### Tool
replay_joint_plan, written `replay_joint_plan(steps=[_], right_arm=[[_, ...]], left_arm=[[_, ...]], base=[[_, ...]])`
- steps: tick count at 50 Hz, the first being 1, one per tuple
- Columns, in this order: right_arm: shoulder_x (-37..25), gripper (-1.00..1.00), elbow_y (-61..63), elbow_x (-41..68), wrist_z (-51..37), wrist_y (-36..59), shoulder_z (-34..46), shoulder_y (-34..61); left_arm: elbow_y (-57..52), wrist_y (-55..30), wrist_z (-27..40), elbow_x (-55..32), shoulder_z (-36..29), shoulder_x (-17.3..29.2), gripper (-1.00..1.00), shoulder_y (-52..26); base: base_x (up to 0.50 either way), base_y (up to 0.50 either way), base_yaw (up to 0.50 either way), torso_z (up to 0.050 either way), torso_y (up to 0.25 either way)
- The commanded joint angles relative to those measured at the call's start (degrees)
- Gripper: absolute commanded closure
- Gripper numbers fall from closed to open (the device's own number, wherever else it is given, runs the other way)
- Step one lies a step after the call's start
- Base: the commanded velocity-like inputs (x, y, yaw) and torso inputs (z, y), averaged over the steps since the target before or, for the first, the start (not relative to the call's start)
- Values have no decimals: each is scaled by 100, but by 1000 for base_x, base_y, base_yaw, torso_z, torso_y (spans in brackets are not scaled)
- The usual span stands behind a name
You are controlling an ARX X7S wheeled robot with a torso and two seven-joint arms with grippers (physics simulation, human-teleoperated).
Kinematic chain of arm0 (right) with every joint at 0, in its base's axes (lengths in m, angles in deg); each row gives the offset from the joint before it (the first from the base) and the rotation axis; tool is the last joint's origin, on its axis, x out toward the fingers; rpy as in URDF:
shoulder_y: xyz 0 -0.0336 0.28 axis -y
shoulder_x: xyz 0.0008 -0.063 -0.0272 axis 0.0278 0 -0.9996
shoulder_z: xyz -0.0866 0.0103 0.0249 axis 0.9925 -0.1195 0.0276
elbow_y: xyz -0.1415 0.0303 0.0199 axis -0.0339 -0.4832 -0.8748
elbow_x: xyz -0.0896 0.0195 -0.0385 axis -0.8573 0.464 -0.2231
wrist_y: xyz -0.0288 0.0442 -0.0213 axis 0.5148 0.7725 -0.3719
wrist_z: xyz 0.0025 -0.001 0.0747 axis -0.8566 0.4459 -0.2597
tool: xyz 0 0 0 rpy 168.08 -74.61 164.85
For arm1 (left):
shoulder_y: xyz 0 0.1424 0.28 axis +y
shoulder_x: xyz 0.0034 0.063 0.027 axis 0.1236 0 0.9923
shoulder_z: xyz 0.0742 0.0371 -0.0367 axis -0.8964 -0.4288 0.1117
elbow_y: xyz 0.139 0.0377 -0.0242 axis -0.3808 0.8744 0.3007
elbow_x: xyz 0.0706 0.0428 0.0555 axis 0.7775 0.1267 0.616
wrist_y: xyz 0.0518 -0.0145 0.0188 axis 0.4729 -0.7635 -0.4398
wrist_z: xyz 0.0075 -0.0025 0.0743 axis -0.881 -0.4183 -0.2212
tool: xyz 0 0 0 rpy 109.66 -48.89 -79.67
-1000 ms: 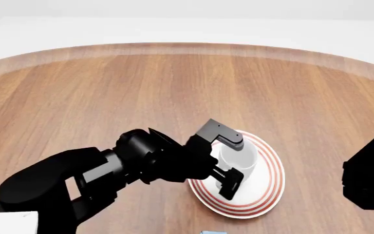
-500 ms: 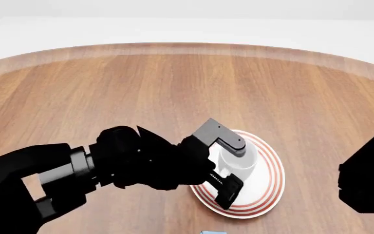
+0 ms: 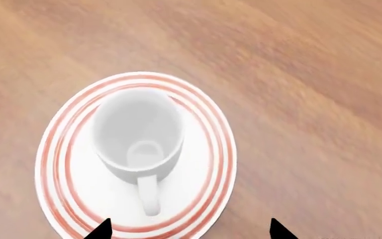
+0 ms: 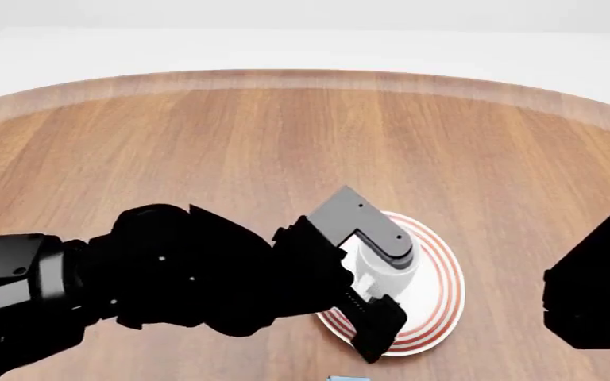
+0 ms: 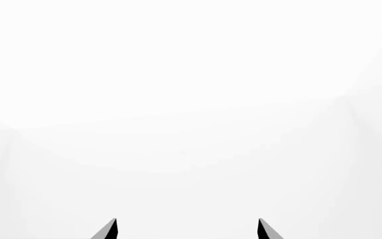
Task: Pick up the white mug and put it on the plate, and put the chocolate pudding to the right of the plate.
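While left jaws [image 4: 381, 282] spread, white mug [image 4: 381, 268] half hidden on plate [image 4: 440, 278], right jaws [image 5: 187, 230] apart

Even, bright, diffuse sim light; no clear source. Head view sharp, w/ only a faint soft shadow by the plate [image 4: 445, 274]. Bench [image 3: 310, 74] wood grain in left wrist view smeared/blurry; white mug [image 3: 138, 132] crisper, no hard glare. Right wrist view blown out, nearly all white, no detail.
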Motion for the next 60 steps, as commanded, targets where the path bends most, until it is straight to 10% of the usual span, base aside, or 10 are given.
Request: replay_joint_plan(steps=[1, 60], right_arm=[[126, -100, -69, -154, 146, -64, -93, -10], [83, -100, -44, -261, 94, -54, 125, -18]], left_arm=[[-884, 93, 235, -11, 356, 382, -100, -147], [-3653, 2911, 324, 1079, 2059, 4856, -100, 1244]], base=[[0, 0, 0, 0, 0], [0, 0, 0, 0, 0]])
